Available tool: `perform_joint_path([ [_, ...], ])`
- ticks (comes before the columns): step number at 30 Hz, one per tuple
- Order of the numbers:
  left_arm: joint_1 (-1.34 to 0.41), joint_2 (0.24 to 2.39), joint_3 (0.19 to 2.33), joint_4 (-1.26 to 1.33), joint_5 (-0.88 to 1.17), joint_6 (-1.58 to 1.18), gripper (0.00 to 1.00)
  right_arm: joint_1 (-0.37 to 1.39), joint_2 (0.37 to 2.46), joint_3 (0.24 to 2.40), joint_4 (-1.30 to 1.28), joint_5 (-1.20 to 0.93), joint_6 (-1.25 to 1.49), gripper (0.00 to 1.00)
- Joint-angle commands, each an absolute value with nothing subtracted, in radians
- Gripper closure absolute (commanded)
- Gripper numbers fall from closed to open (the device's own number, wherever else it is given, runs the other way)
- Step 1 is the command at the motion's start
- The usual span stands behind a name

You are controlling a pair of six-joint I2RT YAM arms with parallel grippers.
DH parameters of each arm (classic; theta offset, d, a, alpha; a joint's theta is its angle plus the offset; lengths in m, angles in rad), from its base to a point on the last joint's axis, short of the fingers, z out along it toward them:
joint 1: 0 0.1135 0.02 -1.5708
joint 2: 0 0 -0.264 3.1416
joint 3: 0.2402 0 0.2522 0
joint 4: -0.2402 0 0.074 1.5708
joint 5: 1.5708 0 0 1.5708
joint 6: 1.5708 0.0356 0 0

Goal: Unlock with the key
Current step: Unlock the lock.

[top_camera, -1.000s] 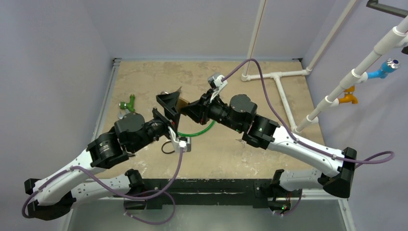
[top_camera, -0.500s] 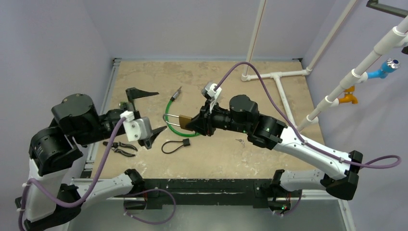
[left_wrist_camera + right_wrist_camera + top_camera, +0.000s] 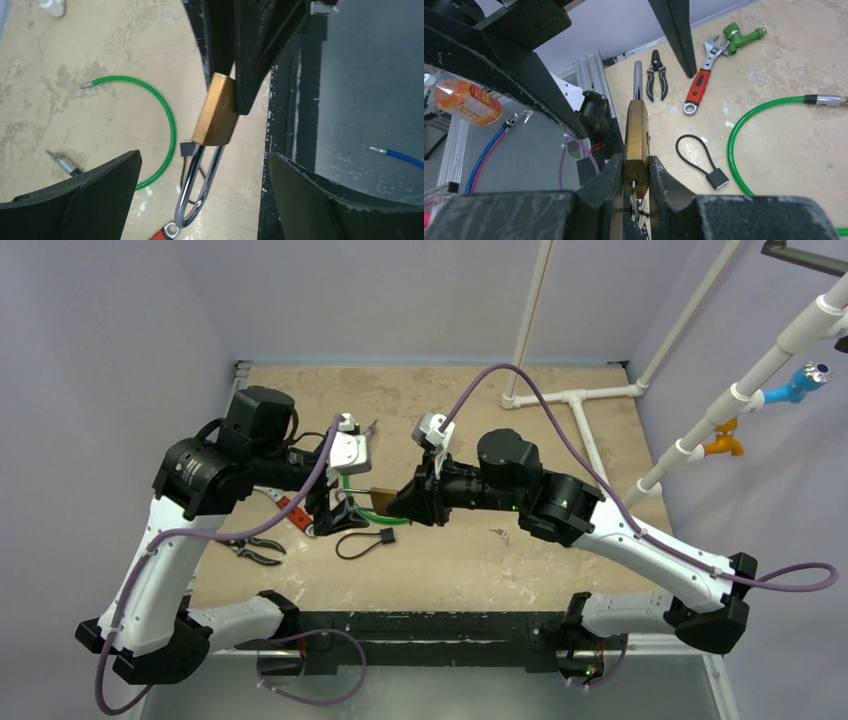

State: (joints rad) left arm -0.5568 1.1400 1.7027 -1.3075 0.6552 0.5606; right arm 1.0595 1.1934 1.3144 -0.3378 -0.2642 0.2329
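Beige table [image 3: 480, 570]; right tool [image 3: 635, 165] clamps brass padlock [image 3: 216, 110].

A mottled beige tabletop [image 3: 480, 570] is enclosed by plain lilac walls [image 3: 400, 300]. White pipes [image 3: 578, 397] are laid over its far right corner; a blue fitting [image 3: 800, 383] and an orange fitting [image 3: 722, 445] are mounted nearby.

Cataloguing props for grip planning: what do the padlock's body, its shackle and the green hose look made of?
Padlock body: likely brass, matte golden-brown. Shackle: probably polished steel, mirror-like glints. Green hose: glossy plastic tubing.
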Motion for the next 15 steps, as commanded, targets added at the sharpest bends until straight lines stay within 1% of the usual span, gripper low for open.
perform_joint_path([
  [1, -0.543, 1.147, 1.711, -1.376, 0.852, 0.585, 0.0, 1.063, 1.192, 1.405, -0.273, -0.301, 0.195, 1.0],
  [3, -0.544, 1.162, 1.695, -1.388, 0.909, 0.59, 0.0, 1.063, 1.196, 1.414, -0.275, -0.303, 0.191, 1.0],
  [5, -0.543, 1.17, 1.669, -1.374, 0.959, 0.583, 0.04, 1.063, 1.202, 1.422, -0.272, -0.307, 0.19, 1.0],
  [7, -0.544, 1.179, 1.652, -1.358, 0.991, 0.573, 0.11, 1.064, 1.21, 1.428, -0.27, -0.308, 0.19, 1.0],
  [10, -0.544, 1.194, 1.65, -1.362, 0.98, 0.585, 0.26, 1.067, 1.212, 1.429, -0.262, -0.308, 0.191, 1.0],
  [13, -0.544, 1.196, 1.637, -1.349, 0.968, 0.591, 0.36, 1.071, 1.212, 1.426, -0.255, -0.312, 0.194, 1.0],
  [14, -0.544, 1.196, 1.633, -1.341, 0.969, 0.59, 0.47, 1.071, 1.213, 1.427, -0.253, -0.313, 0.194, 1.0],
  [15, -0.544, 1.198, 1.63, -1.335, 0.967, 0.588, 0.61, 1.072, 1.213, 1.427, -0.253, -0.312, 0.193, 1.0],
])
